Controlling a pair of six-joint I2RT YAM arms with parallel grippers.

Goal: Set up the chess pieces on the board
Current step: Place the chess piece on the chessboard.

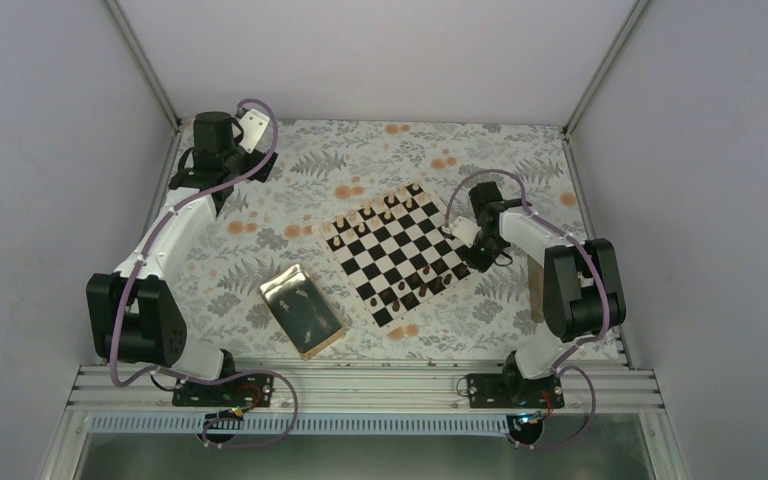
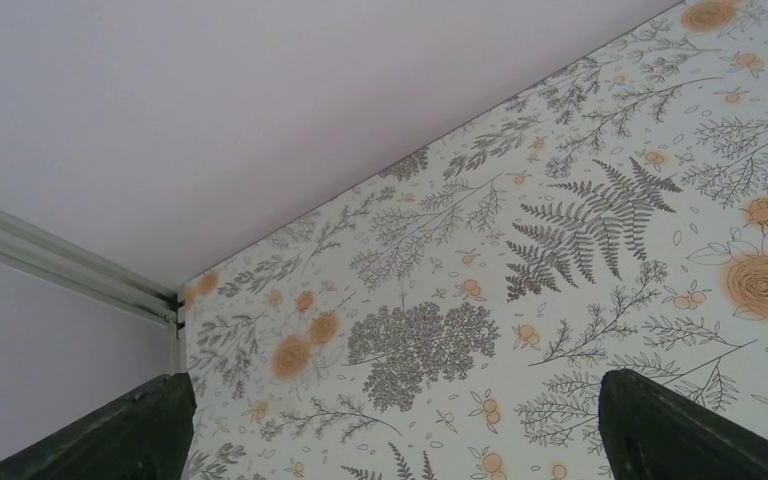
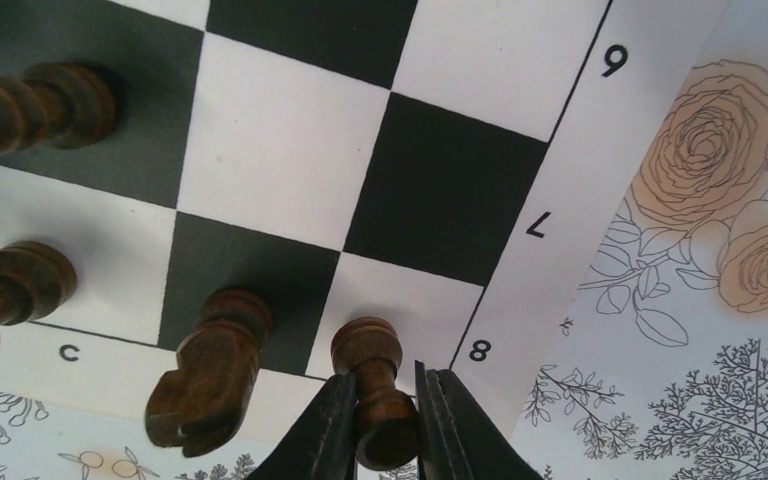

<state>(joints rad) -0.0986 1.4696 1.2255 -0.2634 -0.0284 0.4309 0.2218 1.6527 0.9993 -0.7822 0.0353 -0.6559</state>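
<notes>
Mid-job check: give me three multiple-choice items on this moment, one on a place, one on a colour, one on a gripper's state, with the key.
1. Where is the gold tray relative to the board?
A. On it.
B. Left of it, lower in the top view.
C. Beyond it, by the far wall.

2. What colour is the piece in the right gripper?
A. Light tan.
B. Dark brown.
C. Red.

3. How is the left gripper?
A. Open, holding nothing.
B. Shut on a piece.
C. Shut on the tray.

Key: 1 B, the tray lies off the board's lower-left side. 2 B, dark wood shows between the right gripper's fingers. 3 A, its fingers stand wide apart over bare tablecloth.
</notes>
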